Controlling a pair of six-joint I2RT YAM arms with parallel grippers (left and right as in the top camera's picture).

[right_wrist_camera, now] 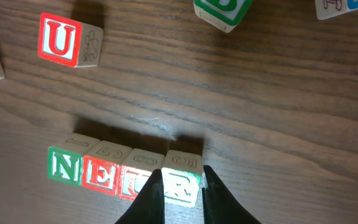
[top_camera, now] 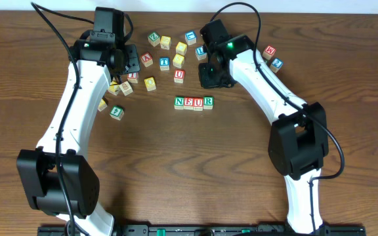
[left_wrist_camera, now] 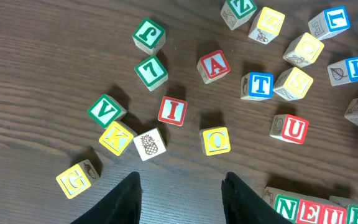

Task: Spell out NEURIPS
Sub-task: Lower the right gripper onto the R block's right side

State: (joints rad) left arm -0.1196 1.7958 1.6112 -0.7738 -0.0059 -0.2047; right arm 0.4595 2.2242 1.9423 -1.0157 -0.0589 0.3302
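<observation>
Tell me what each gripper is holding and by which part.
The right gripper holds nothing, hovering above the green R cube at the row's end. The left gripper holds nothing, hovering open above the table.

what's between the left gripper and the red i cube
Nothing: in the left wrist view only bare table separates the left gripper from the red I cube; the pineapple cube sits just aside.

Row of four cubes (right_wrist_camera: 124, 171) reading N, E, U, R, loose red-bordered U cube (right_wrist_camera: 68, 40), red I cube (left_wrist_camera: 173, 111), red A cube (left_wrist_camera: 214, 66), blue T cube (left_wrist_camera: 257, 85), green V cube (left_wrist_camera: 106, 111), yellow G cube (left_wrist_camera: 77, 179), blue L cube (left_wrist_camera: 349, 68)
</observation>
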